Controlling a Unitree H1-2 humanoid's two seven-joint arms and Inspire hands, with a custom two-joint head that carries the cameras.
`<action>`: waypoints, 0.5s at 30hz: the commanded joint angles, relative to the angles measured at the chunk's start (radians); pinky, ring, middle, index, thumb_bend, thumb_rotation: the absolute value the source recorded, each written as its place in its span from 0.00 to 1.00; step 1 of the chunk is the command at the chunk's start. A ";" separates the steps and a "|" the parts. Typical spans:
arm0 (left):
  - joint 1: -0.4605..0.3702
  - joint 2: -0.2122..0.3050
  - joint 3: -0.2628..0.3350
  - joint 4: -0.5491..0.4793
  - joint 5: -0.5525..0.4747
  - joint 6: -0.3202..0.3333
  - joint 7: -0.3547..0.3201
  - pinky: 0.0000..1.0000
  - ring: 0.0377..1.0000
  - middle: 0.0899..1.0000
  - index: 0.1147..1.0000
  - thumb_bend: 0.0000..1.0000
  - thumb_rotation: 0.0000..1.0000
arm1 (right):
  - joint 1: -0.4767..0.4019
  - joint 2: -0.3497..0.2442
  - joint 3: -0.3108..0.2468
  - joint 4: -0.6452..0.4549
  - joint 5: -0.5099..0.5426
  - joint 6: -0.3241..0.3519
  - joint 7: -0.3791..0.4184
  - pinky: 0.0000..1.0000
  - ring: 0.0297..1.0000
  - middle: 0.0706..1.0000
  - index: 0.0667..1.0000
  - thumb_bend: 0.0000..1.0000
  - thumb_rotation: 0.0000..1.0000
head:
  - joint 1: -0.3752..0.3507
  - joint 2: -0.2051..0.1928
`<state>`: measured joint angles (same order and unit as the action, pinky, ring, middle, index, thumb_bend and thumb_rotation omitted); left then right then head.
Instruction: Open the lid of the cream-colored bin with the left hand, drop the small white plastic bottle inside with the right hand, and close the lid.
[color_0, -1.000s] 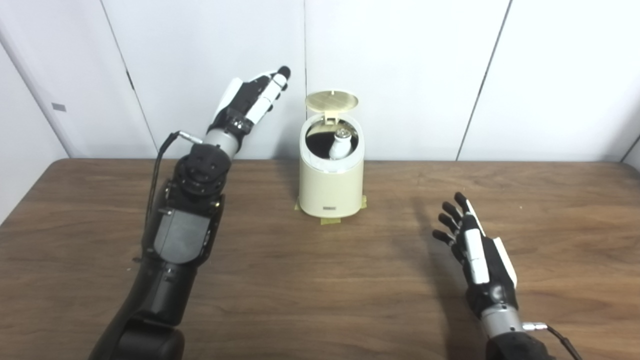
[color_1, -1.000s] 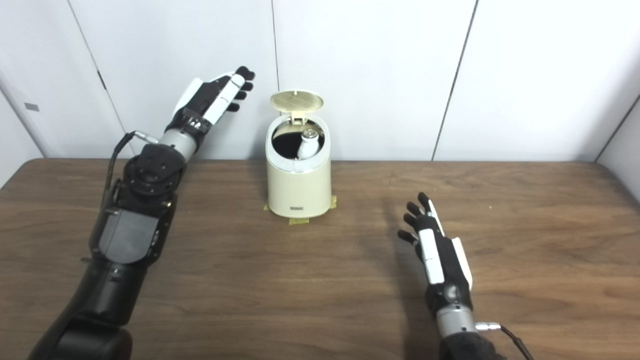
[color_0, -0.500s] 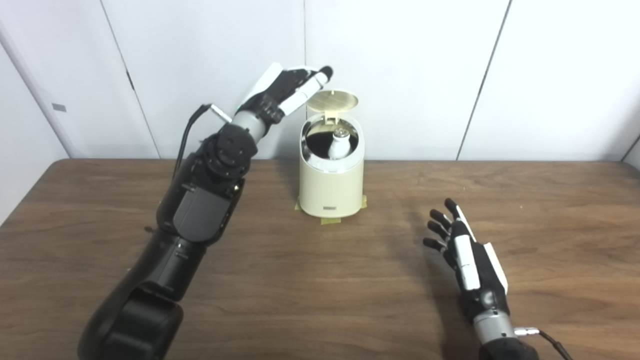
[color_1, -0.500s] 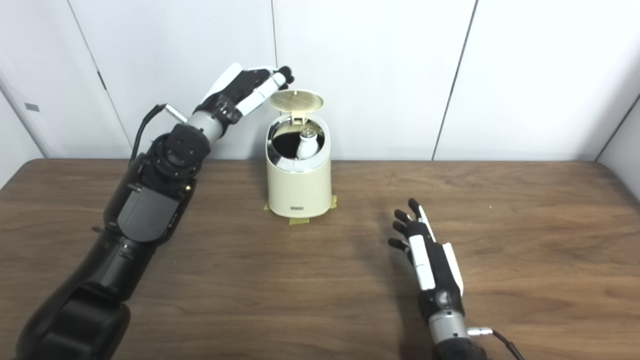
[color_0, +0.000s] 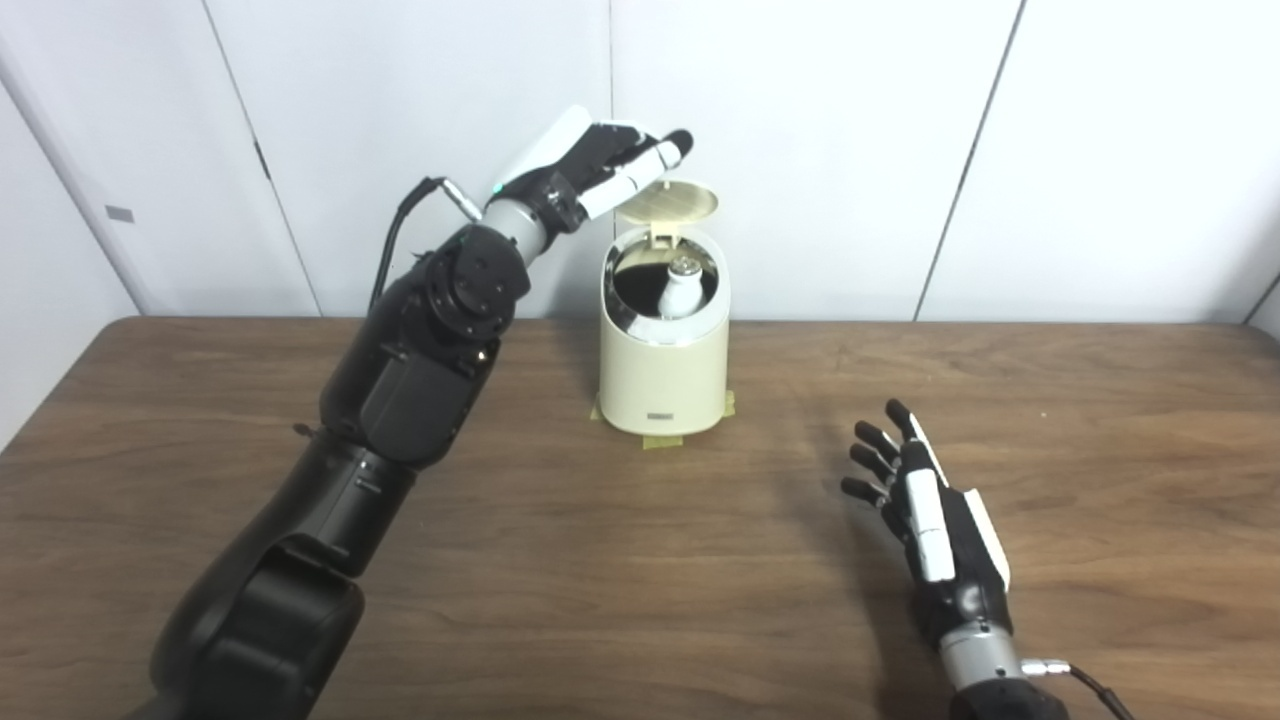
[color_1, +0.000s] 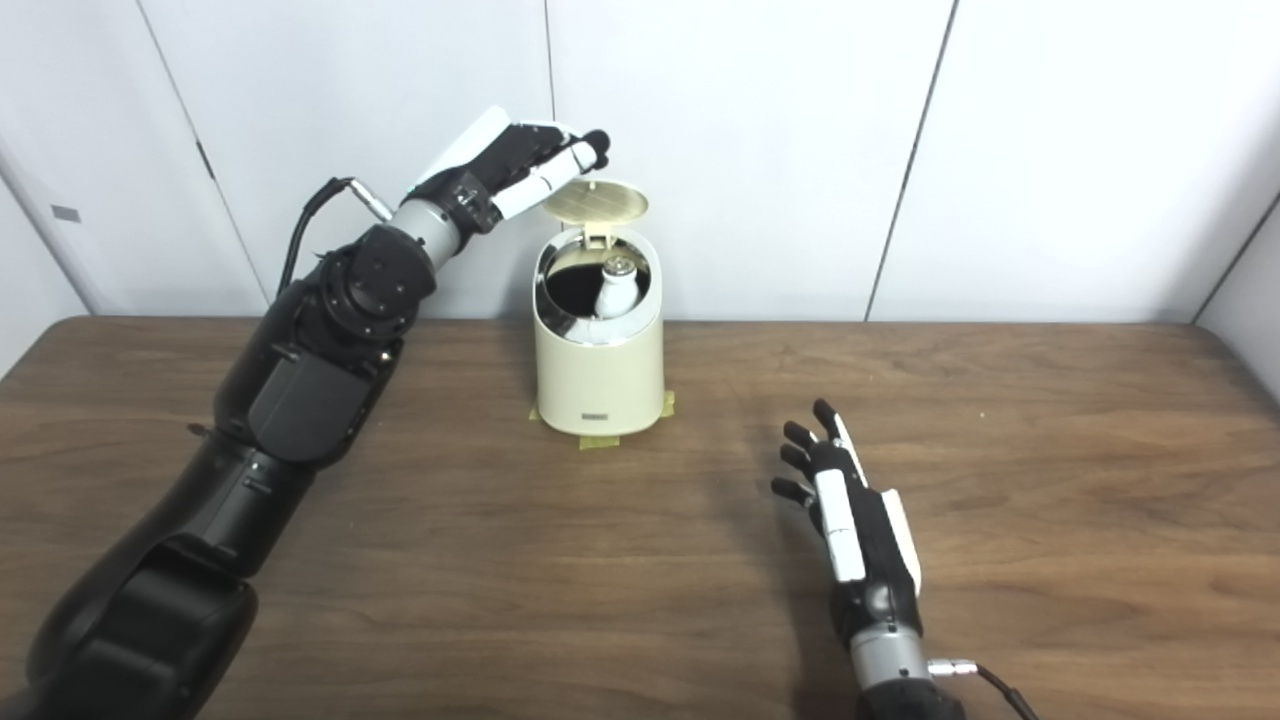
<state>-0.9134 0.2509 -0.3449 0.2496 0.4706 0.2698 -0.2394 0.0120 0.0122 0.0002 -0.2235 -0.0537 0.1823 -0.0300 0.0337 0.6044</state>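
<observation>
Your left hand (color_0: 600, 165) hovers with fingers extended and holding nothing, just above the upright lid (color_0: 667, 201) of the cream-colored bin (color_0: 663, 350), so bring the fingertips down onto the lid's far edge and press it forward until it shuts over the small white plastic bottle (color_0: 680, 287) standing inside. Since a second ago that hand has swung in from well left of the bin, while your right hand (color_0: 930, 515), spread and empty, has drawn back slightly above the table (color_0: 600, 560)

The table (color_0: 560, 560) is showing a brown wood grain with a dull sheen. The cream-colored bin (color_0: 663, 375) is looking like smooth, matt plastic, its opening ringed by a shiny metal rim (color_0: 625, 315), and the small white plastic bottle (color_0: 678, 292) inside is looking glossy.
</observation>
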 joint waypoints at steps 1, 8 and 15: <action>-0.046 0.028 -0.021 -0.054 0.062 -0.046 0.013 0.79 0.83 0.80 0.71 0.51 1.00 | -0.019 -0.002 0.003 -0.013 -0.004 -0.054 -0.002 0.75 0.87 0.88 0.95 0.58 0.99 | -0.001 0.002; -0.019 0.040 -0.062 -0.115 0.129 -0.055 -0.037 0.77 0.82 0.81 0.72 0.52 1.00 | -0.018 -0.004 0.002 0.001 -0.024 -0.069 -0.010 0.73 0.85 0.87 0.95 0.57 1.00 | -0.008 0.002; 0.006 0.042 -0.059 -0.119 0.130 -0.064 -0.087 0.78 0.81 0.81 0.73 0.53 1.00 | -0.019 -0.009 -0.005 0.008 -0.049 -0.063 -0.024 0.72 0.85 0.87 0.94 0.54 1.00 | -0.007 0.008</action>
<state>-0.8671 0.2837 -0.4204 0.1601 0.5910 0.2123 -0.3285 0.0139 0.0078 -0.0007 -0.1988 -0.0972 0.1587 -0.0458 0.0261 0.6120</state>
